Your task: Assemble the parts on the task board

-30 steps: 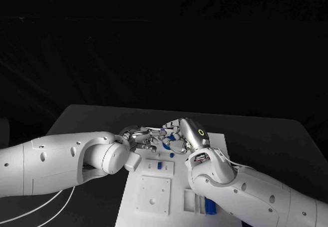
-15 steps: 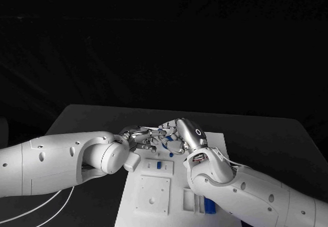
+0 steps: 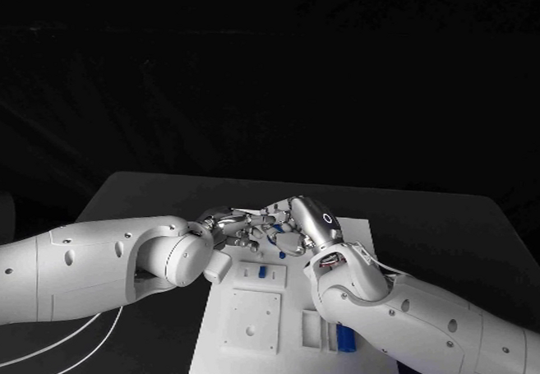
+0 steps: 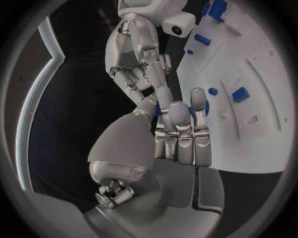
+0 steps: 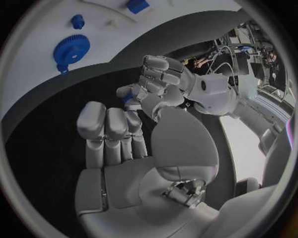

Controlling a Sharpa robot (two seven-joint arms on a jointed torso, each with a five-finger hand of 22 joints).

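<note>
My two hands meet fingertip to fingertip over the far end of the white task board [image 3: 282, 352]. The left hand [image 3: 231, 224] and the right hand [image 3: 306, 224] both have fingers on a small blue part [image 5: 128, 100], which is pinched between them and mostly hidden. In the left wrist view the left hand [image 4: 180, 134] reaches up to the right hand [image 4: 139, 54], with a sliver of that blue part [image 4: 159, 110] showing. The right wrist view has the right hand [image 5: 121, 144] facing the curled left hand [image 5: 163, 79].
A blue gear [image 5: 70, 48], a blue peg [image 5: 77, 21] and a blue block [image 5: 138, 6] sit on the board. Nearer me lie a small blue piece [image 3: 262, 272] and a long blue bar [image 3: 348, 342]. Dark table surrounds the board.
The right hand has edged slightly towards the left hand, and the fingers of both have shifted a little around the blue part. The board and its parts have stayed put.
</note>
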